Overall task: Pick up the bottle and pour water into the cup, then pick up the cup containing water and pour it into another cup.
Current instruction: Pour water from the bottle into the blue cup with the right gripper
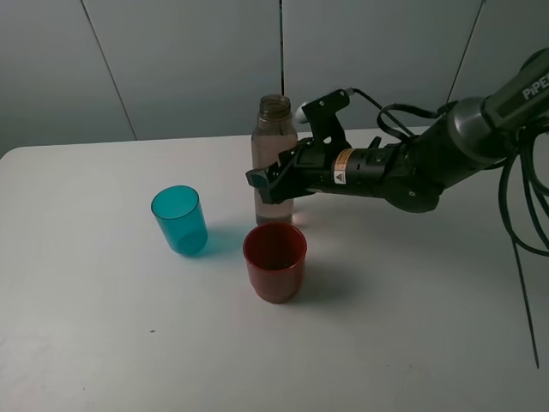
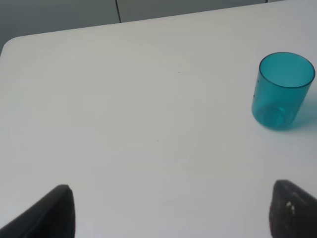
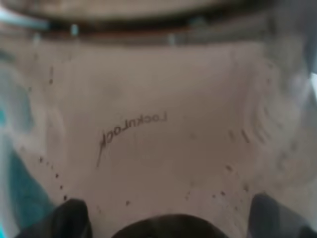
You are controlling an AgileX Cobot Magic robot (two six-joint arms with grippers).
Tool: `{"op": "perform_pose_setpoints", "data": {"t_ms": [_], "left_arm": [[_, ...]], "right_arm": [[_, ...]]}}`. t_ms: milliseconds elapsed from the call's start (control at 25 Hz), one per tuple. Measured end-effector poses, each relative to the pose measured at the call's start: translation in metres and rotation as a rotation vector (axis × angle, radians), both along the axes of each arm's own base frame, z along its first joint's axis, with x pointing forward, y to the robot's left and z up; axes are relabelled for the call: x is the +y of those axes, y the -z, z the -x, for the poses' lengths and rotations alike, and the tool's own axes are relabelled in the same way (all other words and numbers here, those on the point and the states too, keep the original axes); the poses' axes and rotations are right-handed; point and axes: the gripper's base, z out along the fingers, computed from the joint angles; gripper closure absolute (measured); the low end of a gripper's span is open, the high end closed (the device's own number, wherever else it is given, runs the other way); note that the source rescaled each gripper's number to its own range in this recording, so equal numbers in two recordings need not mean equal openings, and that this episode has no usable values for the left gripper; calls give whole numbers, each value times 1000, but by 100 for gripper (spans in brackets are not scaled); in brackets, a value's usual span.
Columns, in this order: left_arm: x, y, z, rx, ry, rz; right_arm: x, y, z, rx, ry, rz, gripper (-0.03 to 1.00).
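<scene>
There is one bottle (image 1: 274,137), and it is the tallest thing here. It stands up straight on the white table (image 1: 103,343), a little above the middle of the high picture. Its top is open, with no cap. There are two cups. The cup (image 1: 180,220) is blue-green and stands to the lower left of the bottle, apart from it. The red one, another cup (image 1: 274,262), stands right below the bottle in the picture, very near its bottom. Both cups are upright with their open ends up. One arm shows in the high picture, coming in from the right. Its right gripper (image 1: 269,177) is at the middle of the bottle, with a finger on each side. In the right wrist picture the bottle fills nearly everything, and two dark fingertips (image 3: 74,218) show at the bottom corners. I cannot tell if the fingers press on the bottle or only stand beside it. The left gripper (image 2: 173,213) holds nothing, and its two fingers are wide apart over bare table. The blue-green cup sits at the upper right of that picture.
</scene>
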Motion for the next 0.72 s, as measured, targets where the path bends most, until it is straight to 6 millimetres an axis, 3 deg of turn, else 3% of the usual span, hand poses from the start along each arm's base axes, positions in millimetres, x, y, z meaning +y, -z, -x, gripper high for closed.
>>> {"op": "perform_pose_setpoints", "data": {"t_ms": [240, 520, 720], "left_arm": [[0, 0, 0, 0, 0, 0], [0, 0, 0, 0, 0, 0], [0, 0, 0, 0, 0, 0]], "right_arm": [[-9, -26, -4, -102, 39, 145, 96], [-13, -49, -28, -87, 88, 409, 96], [6, -63, -29, -123, 17, 498, 96]]}}
